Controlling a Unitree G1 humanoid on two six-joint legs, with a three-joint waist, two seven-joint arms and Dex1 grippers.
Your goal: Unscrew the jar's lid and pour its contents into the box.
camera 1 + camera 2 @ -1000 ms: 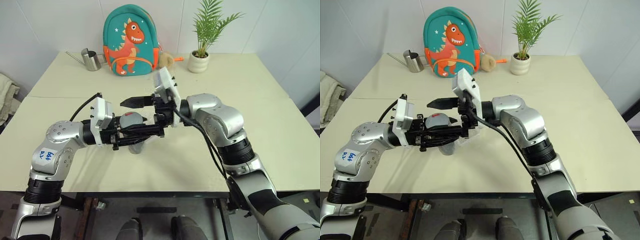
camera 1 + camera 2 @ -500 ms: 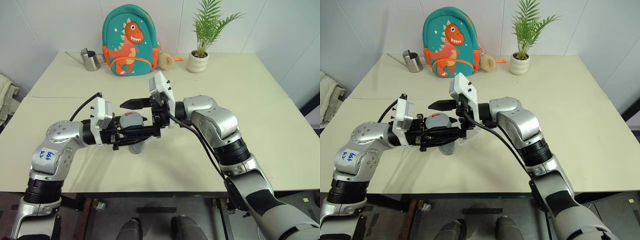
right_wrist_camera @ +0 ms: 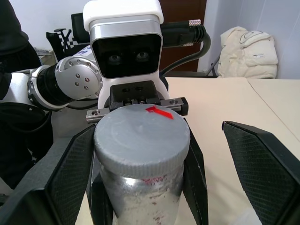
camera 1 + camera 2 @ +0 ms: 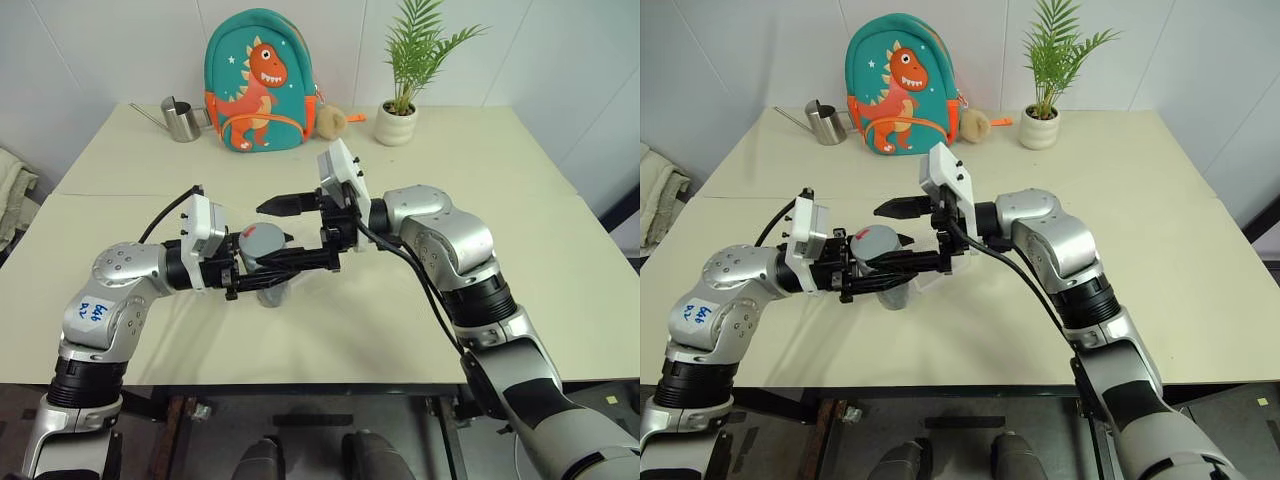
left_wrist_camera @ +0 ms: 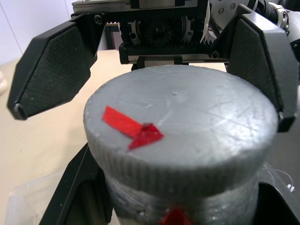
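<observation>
Above the near middle of the cream table (image 4: pixel 520 250), the jar (image 3: pixel 140 197) is held upright off the surface, clenched between the black fingers of the left gripper (image 4: pixel 262 268), which reaches in level from the robot's left. The grip is taken on the jar's body, below the lid (image 5: pixel 180 126); the grey lid sits on the jar, with its red mark seen on top. A red streak is seen at the jar's side just under the lid's ribbed rim.

The right gripper (image 4: pixel 305 232) is brought in level from the opposite side, its jaws spread wide and released, holding nothing. In the right wrist view one finger (image 3: pixel 70 173) is seen just beside the lid's edge and the other (image 3: pixel 262 173) stands well apart from it. The lid lies between the two fingers; whether the nearer finger touches it cannot be told. In the head views one finger is seen above and behind the lid, the other low beside the left gripper's fingers.

The box (image 4: pixel 930 276) rests on the table below and just behind the jar, partly hidden by the grippers; a clear corner of it is also seen in the left wrist view.

Open tabletop is found to the robot's right and along the near edge. At the far edge, well apart from the arms, a steel watering can (image 4: pixel 181 120), a dinosaur backpack (image 4: pixel 262 80) and a potted plant (image 4: pixel 400 115) are lined up against the wall.
</observation>
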